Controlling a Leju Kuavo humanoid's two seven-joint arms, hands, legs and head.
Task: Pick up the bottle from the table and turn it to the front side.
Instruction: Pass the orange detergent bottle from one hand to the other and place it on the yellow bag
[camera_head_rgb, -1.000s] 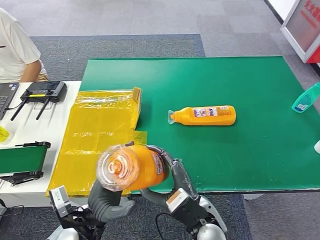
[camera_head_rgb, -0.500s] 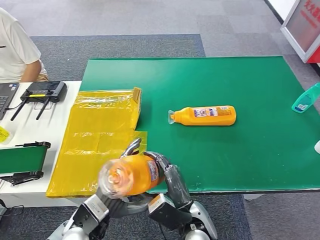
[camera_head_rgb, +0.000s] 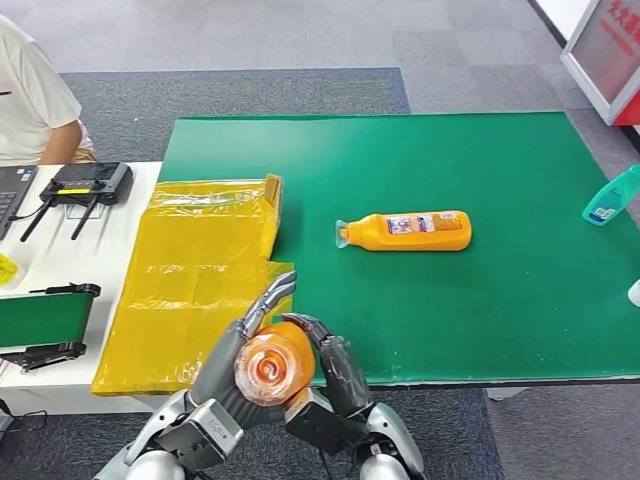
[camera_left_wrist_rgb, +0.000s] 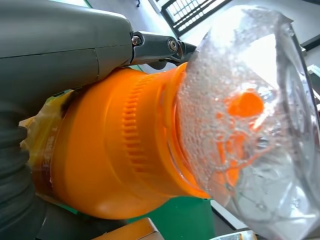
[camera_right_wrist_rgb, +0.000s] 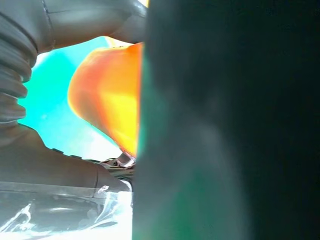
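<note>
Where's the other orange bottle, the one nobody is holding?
In the head view, the second orange bottle lies on its side mid green mat, right of the yellow bag.

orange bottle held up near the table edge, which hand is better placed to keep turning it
Probably the left. The left hand wraps the orange bottle from the side, fingers reaching over its top, and lies around the body behind the clear cap in the left wrist view. The right hand cups the other side as support.

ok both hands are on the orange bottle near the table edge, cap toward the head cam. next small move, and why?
Probably keep rolling the held bottle about its long axis between the left hand and right hand. Its clear cap points at the head camera, so no label shows there, unlike the second bottle lying on the green mat with its label showing.
</note>
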